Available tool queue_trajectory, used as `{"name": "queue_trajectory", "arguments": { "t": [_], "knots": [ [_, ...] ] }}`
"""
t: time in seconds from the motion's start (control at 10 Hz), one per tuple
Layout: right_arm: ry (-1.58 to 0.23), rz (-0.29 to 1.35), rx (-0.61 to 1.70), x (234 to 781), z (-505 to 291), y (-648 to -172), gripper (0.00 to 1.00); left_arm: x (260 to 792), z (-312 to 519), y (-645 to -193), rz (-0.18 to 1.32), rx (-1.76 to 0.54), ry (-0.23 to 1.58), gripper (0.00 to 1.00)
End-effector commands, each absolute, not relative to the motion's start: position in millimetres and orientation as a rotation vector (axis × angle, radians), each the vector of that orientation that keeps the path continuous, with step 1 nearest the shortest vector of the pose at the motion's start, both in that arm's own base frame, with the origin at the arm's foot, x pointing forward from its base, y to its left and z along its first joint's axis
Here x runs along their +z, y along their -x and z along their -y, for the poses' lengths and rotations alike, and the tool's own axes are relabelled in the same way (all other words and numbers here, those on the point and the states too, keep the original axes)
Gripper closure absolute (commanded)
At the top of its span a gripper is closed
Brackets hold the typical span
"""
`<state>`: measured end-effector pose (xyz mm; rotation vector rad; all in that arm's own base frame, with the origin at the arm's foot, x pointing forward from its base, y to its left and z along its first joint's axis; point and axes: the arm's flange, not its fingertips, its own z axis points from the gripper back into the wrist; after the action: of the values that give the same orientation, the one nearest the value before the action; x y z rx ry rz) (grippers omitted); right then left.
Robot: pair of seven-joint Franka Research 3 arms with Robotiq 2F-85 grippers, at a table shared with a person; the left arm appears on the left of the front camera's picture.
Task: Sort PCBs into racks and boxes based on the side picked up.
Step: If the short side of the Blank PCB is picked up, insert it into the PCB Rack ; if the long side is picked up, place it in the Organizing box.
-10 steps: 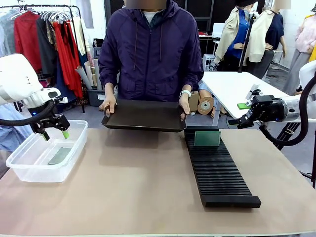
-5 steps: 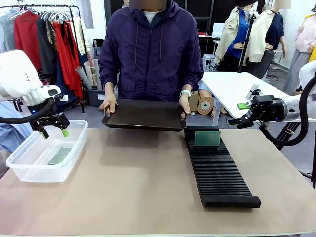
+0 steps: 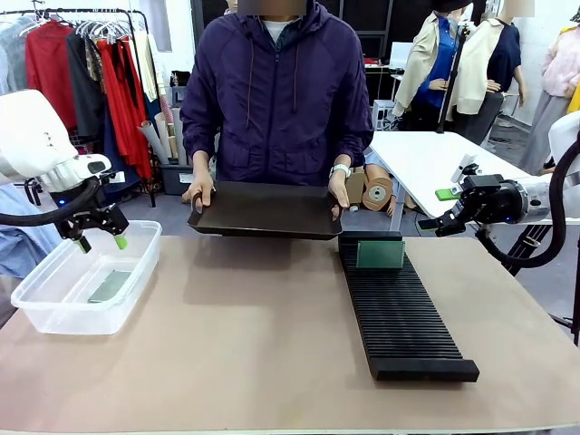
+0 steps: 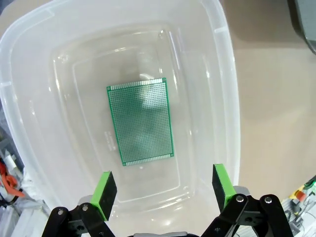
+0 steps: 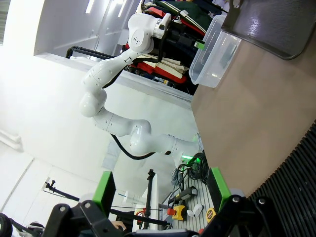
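Lying flat in box (image 4: pixel 224 89): green PCB (image 4: pixel 140 121)

Table: tan top (image 3: pixel 245 344), nearest the camera
Clothes rail: behind the table's left end, hung with red and grey garments (image 3: pixel 77 63)
White table: behind the table's right end (image 3: pixel 435 159)
Cardboard rolls: on the floor beside the white table (image 3: pixel 373 188)

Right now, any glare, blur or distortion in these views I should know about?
Front view: sharp, even light, soft shadow under the tray. Left wrist view: sharp; glare streaks on the tub floor and a bright patch on the upper part of the PCB; tub walls bow from the wide lens. Right wrist view: rolled sideways, blown-out white backdrop, rack cut off at the corner.
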<state>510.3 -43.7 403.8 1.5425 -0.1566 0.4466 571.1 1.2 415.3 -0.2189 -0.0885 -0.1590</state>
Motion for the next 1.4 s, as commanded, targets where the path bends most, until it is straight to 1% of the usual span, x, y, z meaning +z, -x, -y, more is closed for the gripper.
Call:
{"name": "queue_trajectory", "arguments": {
  "t": [0.0,0.3,0.4,0.5,0.6,0.7,1.0,1.3],
  "knots": [
    [-1.532,0.173,0.462,404.9,44.0,-510.8,0.0,422.3,-8.5,-558.7,0.136,-0.161,0.31,0.0],
    [-1.532,0.173,0.462,404.9,44.0,-510.8,0.0,442.4,-26.5,-536.1,0.269,-0.183,0.602,0.0],
    [-1.532,0.173,0.462,404.9,44.0,-510.8,0.0,443.9,-32.4,-529.3,0.293,-0.175,0.645,0.0],
    [-1.532,0.173,0.462,404.9,44.0,-510.8,0.0,445.2,-32.3,-522.9,0.336,-0.201,0.785,0.0],
    [-1.532,0.173,0.462,404.9,44.0,-510.8,0.0,449.2,-28.3,-515.3,0.419,-0.259,1.033,0.0],
    [-1.532,0.173,0.462,404.9,44.0,-510.8,0.0,449.3,-28.8,-510.7,0.461,-0.279,1.15,0.0],
    [-1.532,0.173,0.462,404.9,44.0,-510.8,0.0,441.4,-26.2,-513.1,0.458,-0.281,1.245,0.0],
    [-1.532,0.173,0.462,404.9,44.0,-510.8,0.0,436.6,-22.5,-517.7,0.411,-0.292,1.268,0.0]
  ]
}}
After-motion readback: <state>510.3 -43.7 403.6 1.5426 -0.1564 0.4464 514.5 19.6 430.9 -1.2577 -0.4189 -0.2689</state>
